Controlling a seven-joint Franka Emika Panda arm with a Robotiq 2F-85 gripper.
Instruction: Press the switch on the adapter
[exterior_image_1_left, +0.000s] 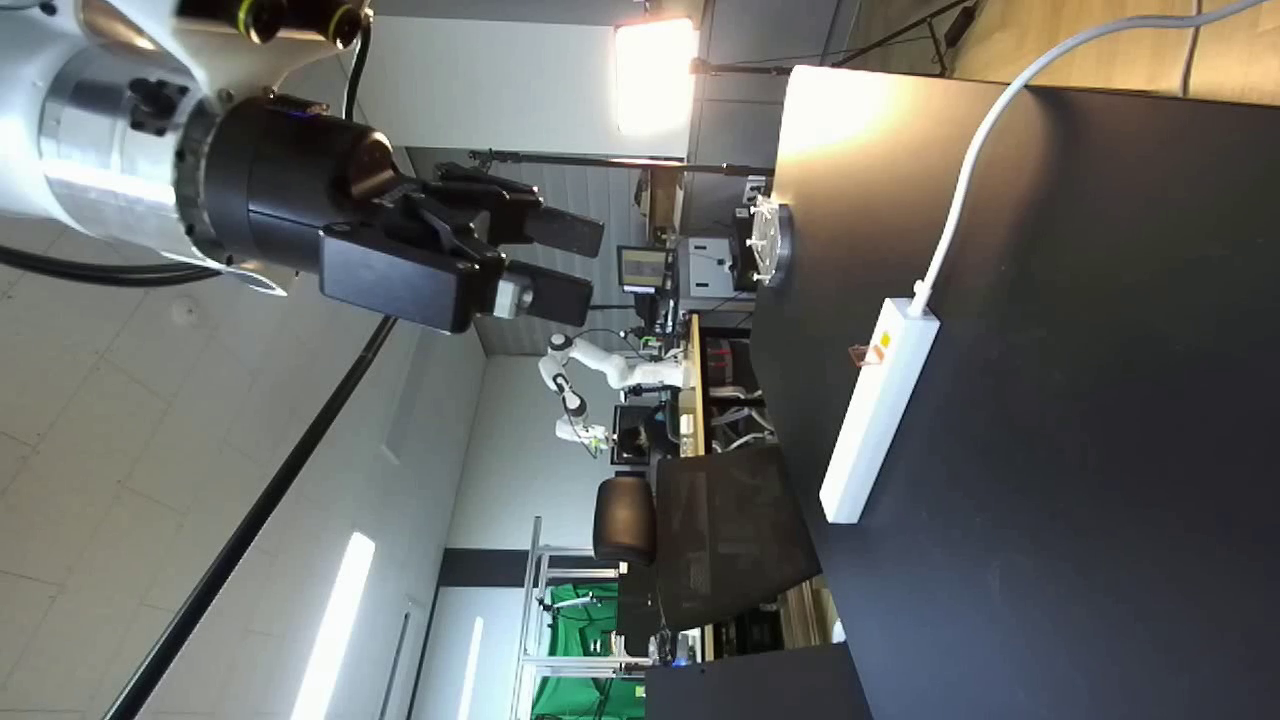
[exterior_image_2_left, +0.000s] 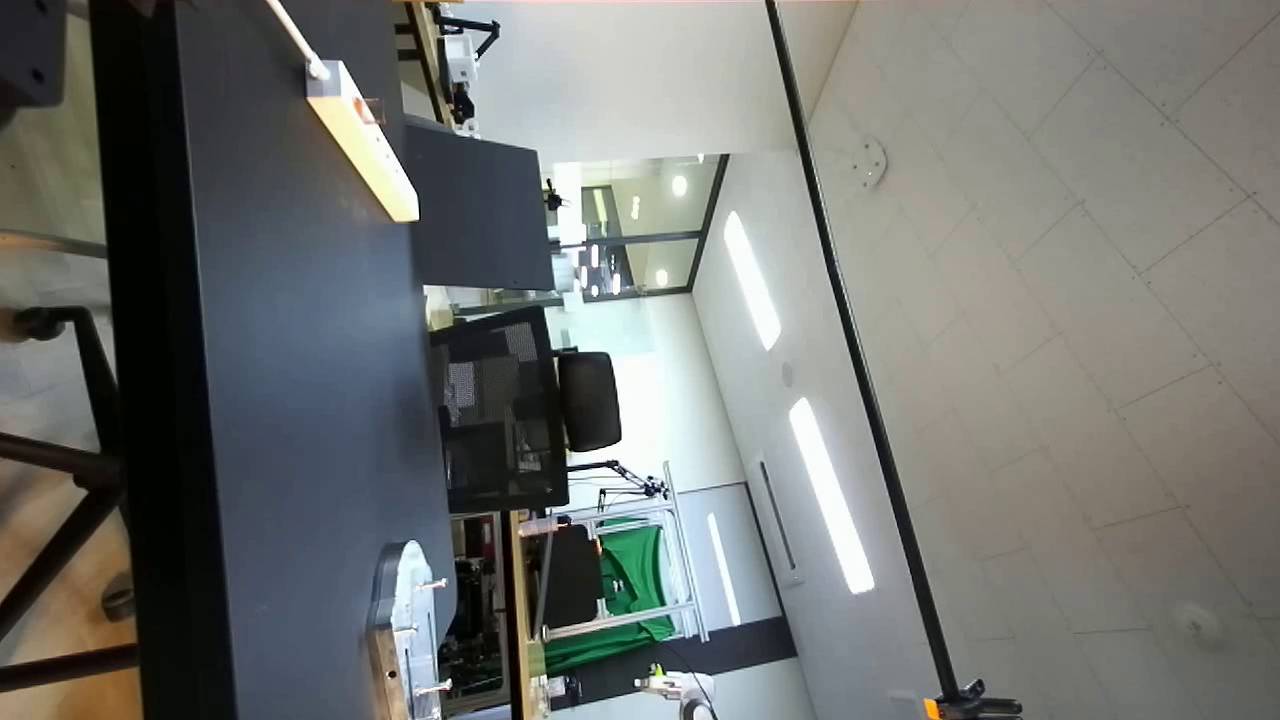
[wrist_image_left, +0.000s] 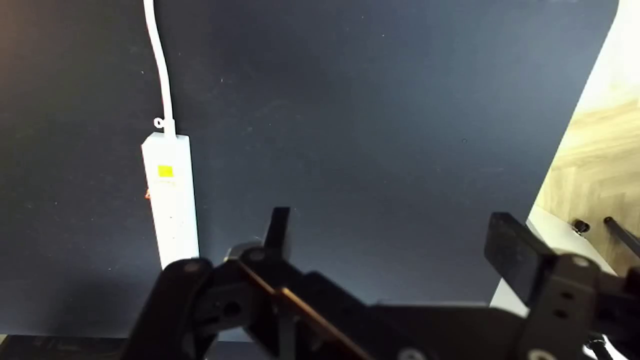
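The adapter, a long white power strip, lies on the dark table. It shows in both exterior views (exterior_image_1_left: 876, 420) (exterior_image_2_left: 362, 150) and at the left of the wrist view (wrist_image_left: 174, 210). A small reddish translucent switch (exterior_image_1_left: 860, 355) sticks out of its top near the cable end; it also shows in an exterior view (exterior_image_2_left: 368, 110) and as a small red edge in the wrist view (wrist_image_left: 148, 194). My gripper (exterior_image_1_left: 588, 268) is open and empty, high above the table and apart from the adapter. In the wrist view its fingers (wrist_image_left: 390, 217) stand to the right of the adapter, and the left one partly hides the strip's lower end.
A white cable (exterior_image_1_left: 970, 165) runs from the adapter across the table (exterior_image_1_left: 1060, 480). A rounded plate with upright bolts (exterior_image_2_left: 415, 620) stands at the table's edge. A mesh office chair (exterior_image_2_left: 500, 410) stands beyond the table. The table's edge shows at the right in the wrist view.
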